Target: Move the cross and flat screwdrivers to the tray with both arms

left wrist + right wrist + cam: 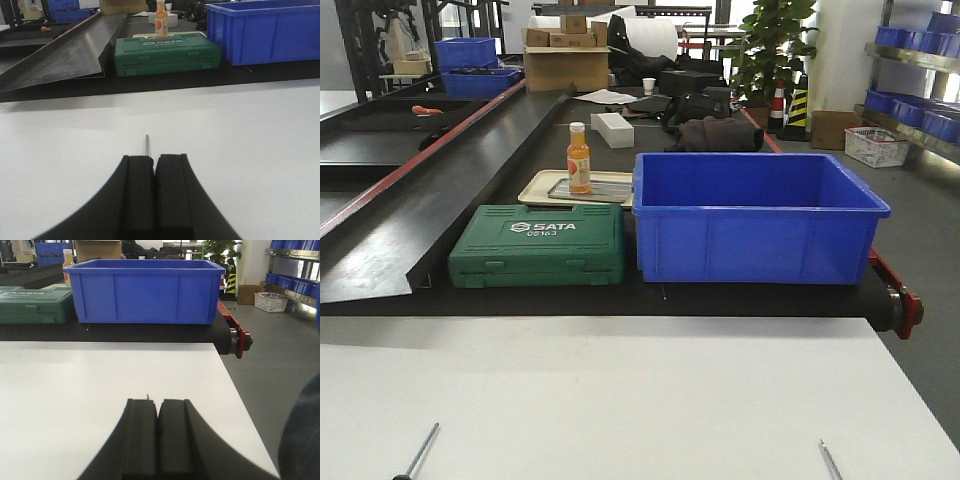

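The left screwdriver lies on the white table at the near left of the front view. Only its thin steel shaft and the black front end of its handle show, tip pointing away and leaning a little right. The right screwdriver lies well apart from it at the near right, its shaft tip pointing away and leaning slightly left. The right handle is out of view. In the left wrist view the left tool has its two black fingers pressed together with only a seam between them. The shaft sticks out forward from behind the left finger, off the seam, and whether the tool has any grip on it cannot be told. The right tool is likewise closed up, finger against finger, with just the tip of the right screwdriver peeking over its left finger; any grip there is hidden too. Past the table's far edge runs a black conveyor. It carries a green case on the left and, just beside it, a deep blue bin on the right. Behind the case sits a beige tray with an orange bottle standing upright on it, and farther back a white box. A cardboard box and a potted plant stand at the far end.
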{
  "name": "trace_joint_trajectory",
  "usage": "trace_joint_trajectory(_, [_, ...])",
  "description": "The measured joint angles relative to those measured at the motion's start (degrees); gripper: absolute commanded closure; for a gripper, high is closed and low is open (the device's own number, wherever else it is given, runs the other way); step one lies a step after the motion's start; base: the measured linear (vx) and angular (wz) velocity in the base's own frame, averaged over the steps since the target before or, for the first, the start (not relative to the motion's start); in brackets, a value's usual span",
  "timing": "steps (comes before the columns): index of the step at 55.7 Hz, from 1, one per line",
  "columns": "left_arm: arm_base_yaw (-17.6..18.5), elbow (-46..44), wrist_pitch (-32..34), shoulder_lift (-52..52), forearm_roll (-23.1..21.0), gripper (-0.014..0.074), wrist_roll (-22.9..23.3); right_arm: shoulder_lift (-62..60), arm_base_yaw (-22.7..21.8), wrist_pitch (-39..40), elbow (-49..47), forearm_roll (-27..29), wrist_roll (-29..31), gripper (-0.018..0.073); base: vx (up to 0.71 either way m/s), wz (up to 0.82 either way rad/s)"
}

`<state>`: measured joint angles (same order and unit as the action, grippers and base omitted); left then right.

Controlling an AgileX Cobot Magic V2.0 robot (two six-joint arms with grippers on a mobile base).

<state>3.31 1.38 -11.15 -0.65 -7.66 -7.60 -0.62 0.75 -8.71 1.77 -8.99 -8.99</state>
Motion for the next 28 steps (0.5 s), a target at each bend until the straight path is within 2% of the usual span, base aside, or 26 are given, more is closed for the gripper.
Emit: trace_joint_trajectory(28, [0.00, 0.00, 0.00, 0.00, 0.00, 0.0602, 0.00, 0.00, 0.00, 0.00, 0.00, 0.00, 0.00, 0.0567, 0.00, 0.00])
